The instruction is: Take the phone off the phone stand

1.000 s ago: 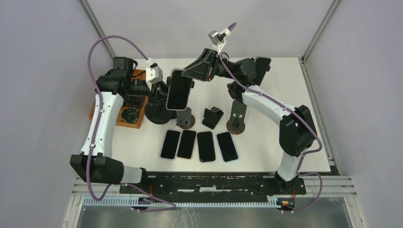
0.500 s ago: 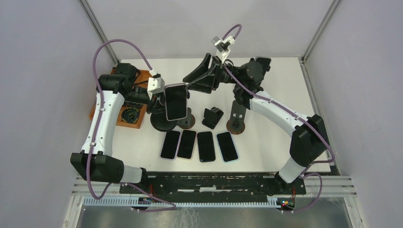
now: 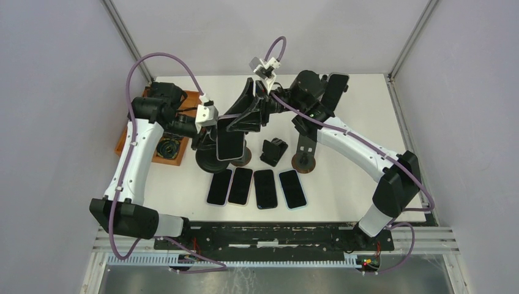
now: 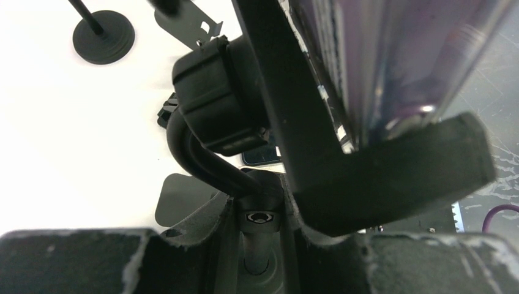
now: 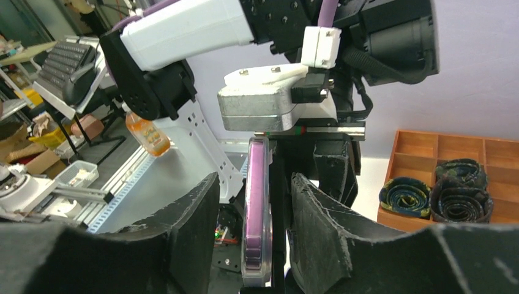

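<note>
The phone [image 3: 230, 146], dark-screened with a purple edge, sits upright in the black phone stand [image 3: 211, 160] at the table's left middle. My left gripper [image 3: 205, 136] is shut on the stand's stem. In the left wrist view its fingers [image 4: 183, 245] clamp that stem [image 4: 260, 223] below the ball joint, with the cradle [image 4: 392, 177] and phone [image 4: 379, 55] above. My right gripper [image 3: 240, 122] straddles the phone's top edge. In the right wrist view the gripper [image 5: 254, 233] is open, and the phone [image 5: 256, 202] stands edge-on between the pads with a gap on each side.
Several phones [image 3: 257, 187] lie in a row in front of the stand. Other stands [image 3: 273, 151] [image 3: 304, 156] are to the right. A wooden tray [image 3: 182, 96] with rolled items [image 5: 456, 187] sits at the far left, behind the left arm.
The left arm has brought the stand and phone nearer and more upright. The right gripper followed leftward and down, and its jaws now stand wider around the phone's top.
</note>
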